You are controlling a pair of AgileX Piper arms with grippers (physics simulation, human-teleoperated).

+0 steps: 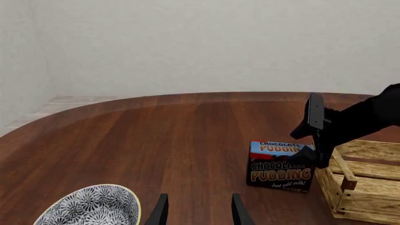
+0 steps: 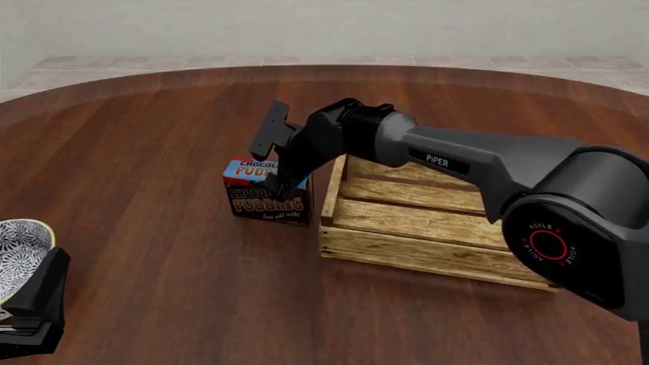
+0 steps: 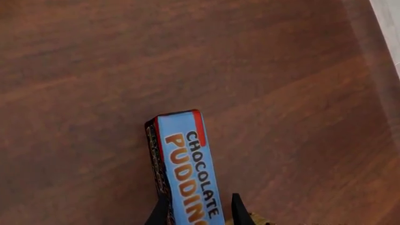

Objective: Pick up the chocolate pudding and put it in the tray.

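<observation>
Chocolate pudding [image 2: 266, 195]: small carton standing upright on the bench [image 2: 152, 152], just beside the near-left end board of the tray; not yet lifted, as far as the views show
Tray [image 2: 426, 220]: slatted wooden crate resting on the bench to the right of the carton; nothing seen inside it
Right end effector [image 3: 197, 212]: reaching over the tray's corner and down onto the carton; in the right wrist view one finger sits on each side of the narrow blue top, so the fingers bracket the carton, but whether they press on it cannot be told
Left end effector [image 1: 198, 210]: parked low at the near-left edge of the bench, well apart from the carton, fingers apart and holding nothing
Bowl [image 2: 20, 251]: patterned black-and-white, next to the left arm, not involved
Done: approach to the carton; grasp position reached
Left to do: judged to be closing firmly, lifting, carrying the carton over the tray wall and releasing it inside
</observation>
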